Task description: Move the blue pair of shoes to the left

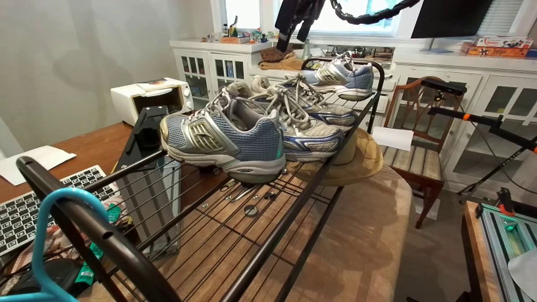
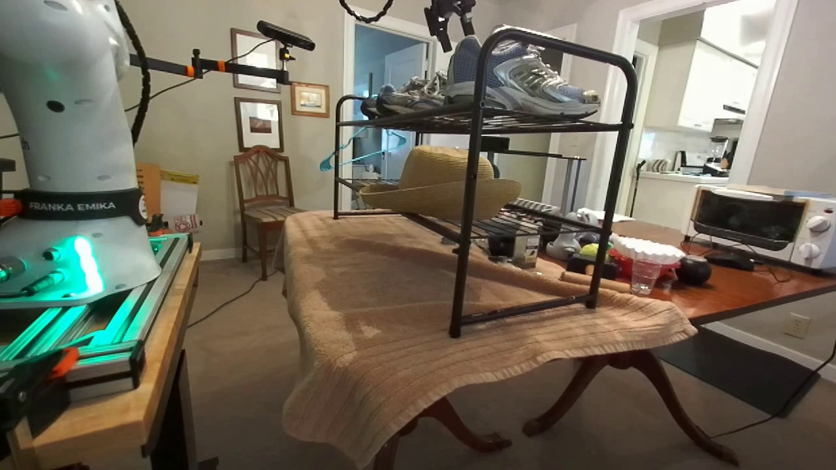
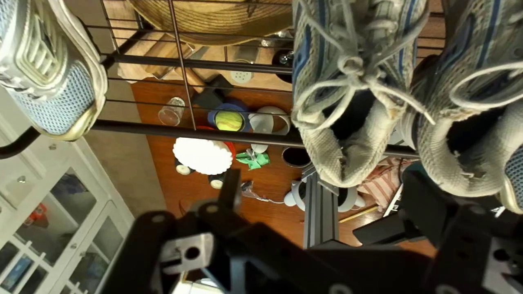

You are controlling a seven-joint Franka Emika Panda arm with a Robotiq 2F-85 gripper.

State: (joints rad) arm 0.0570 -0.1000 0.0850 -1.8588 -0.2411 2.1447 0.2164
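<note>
The blue pair of shoes stands split on the top shelf of a dark wire rack (image 1: 268, 251). One blue mesh shoe (image 1: 258, 140) is at the near end in an exterior view; only its toe (image 3: 515, 175) shows at the wrist view's right edge. Its mate (image 1: 358, 79) is at the rack's opposite end; it also shows in an exterior view (image 2: 516, 78) and at the wrist view's upper left (image 3: 67, 98). A paler pair (image 1: 312, 138) with dark blue trim stands between them. My gripper (image 3: 322, 181) is open and empty, above shelf level (image 1: 291, 42) (image 2: 457, 36), apart from the shoes.
A straw hat (image 2: 444, 176) lies on the lower shelf. A blue hanger (image 1: 40, 239) hangs on the rack's end. A grey metal beam (image 3: 320, 212) stands beside the rack. A toaster oven (image 2: 751, 222) and a beige towel (image 2: 392, 294) are on the table.
</note>
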